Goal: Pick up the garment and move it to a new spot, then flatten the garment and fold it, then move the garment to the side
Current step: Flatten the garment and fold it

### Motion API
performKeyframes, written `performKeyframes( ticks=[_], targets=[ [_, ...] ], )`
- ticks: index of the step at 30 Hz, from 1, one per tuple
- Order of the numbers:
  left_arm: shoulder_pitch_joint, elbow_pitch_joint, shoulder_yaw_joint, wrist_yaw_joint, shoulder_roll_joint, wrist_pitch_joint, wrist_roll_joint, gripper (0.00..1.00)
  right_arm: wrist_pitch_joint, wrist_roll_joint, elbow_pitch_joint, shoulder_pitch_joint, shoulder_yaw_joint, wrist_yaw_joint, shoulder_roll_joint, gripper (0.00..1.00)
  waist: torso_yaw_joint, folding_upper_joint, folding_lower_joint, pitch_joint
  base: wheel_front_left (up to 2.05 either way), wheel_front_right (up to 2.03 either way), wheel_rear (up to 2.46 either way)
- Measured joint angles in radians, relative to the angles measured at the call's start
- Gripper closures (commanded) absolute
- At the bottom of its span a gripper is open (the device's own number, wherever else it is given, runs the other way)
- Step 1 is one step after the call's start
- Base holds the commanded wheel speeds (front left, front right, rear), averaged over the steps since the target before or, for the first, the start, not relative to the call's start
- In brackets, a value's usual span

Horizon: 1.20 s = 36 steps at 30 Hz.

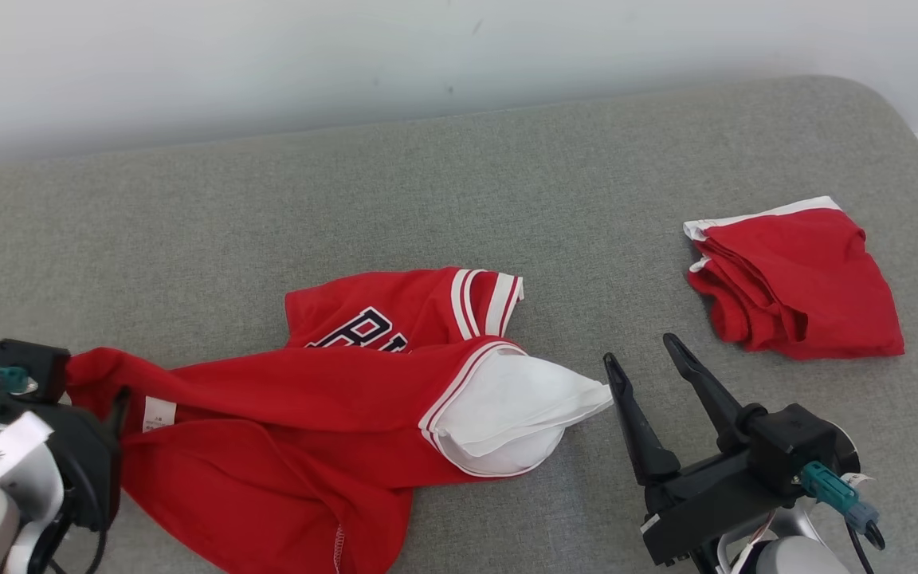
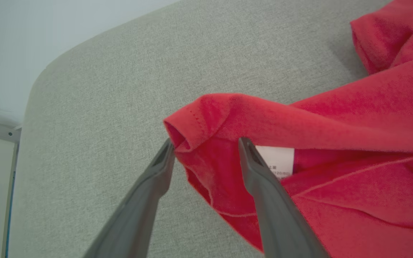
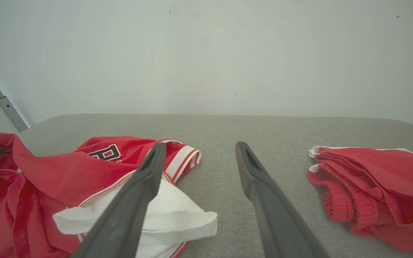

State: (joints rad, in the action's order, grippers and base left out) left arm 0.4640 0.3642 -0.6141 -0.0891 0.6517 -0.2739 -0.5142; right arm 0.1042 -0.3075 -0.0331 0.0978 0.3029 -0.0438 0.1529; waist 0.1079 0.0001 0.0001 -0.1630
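The garment (image 1: 307,414) is a red jersey with white-and-red trim and black letters, lying crumpled on the grey padded surface (image 1: 507,175), with its white lining turned out toward the right. My left gripper (image 2: 206,143) is at the jersey's left end, its fingers spread apart on either side of a raised hemmed corner of the garment (image 2: 335,125), next to a white label (image 2: 276,161). At the lower right, my right gripper (image 1: 641,351) is open with nothing between its fingers, just right of the white lining. In the right wrist view the right gripper (image 3: 200,145) points between the garment (image 3: 48,172) and a second red piece.
A folded red piece with white trim (image 1: 802,279) lies at the right of the surface, also seen folded (image 3: 375,179) in the right wrist view. A pale wall stands behind. The surface's rounded far-right corner (image 1: 897,112) borders the floor.
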Motion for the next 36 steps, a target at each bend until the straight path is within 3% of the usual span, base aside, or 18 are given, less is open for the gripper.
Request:
performKeyframes(
  ticks=[3, 14, 25, 31, 36],
  targets=[
    [0.016, 0.053, -0.016, -0.003, -0.033, -0.007, 0.015, 0.00, 0.001, 0.000, 0.012, 0.000, -0.013, 0.000, 0.001, 0.00, 0.000, 0.0000, 0.0001, -0.004, 0.00, 0.00, 0.00],
    [0.010, 0.089, 0.034, -0.026, -0.055, 0.078, 0.042, 0.00, 0.011, 0.000, 0.033, -0.006, -0.024, -0.002, 0.002, 0.00, -0.045, 0.0000, 0.0000, 0.030, 0.00, 0.00, 0.00],
    [-0.166, -0.179, 0.205, -0.035, -0.206, 0.385, -0.025, 0.00, 0.043, -0.022, 0.057, -0.013, -0.077, -0.011, 0.012, 0.00, -0.105, 0.0000, -0.0001, 0.095, 0.00, 0.00, 0.00],
    [-0.271, -0.274, 0.204, -0.035, -0.316, 0.503, -0.017, 0.00, 0.072, -0.036, 0.074, -0.066, -0.137, -0.028, 0.029, 0.00, -0.146, -0.0001, -0.0002, 0.135, 0.00, 0.00, 0.00],
    [-0.343, -0.310, 0.194, -0.035, -0.342, 0.514, -0.006, 0.00, 0.082, -0.046, 0.072, -0.106, -0.180, -0.040, 0.036, 0.00, -0.181, -0.0001, -0.0002, 0.166, 0.00, 0.00, 0.00]
  ],
)
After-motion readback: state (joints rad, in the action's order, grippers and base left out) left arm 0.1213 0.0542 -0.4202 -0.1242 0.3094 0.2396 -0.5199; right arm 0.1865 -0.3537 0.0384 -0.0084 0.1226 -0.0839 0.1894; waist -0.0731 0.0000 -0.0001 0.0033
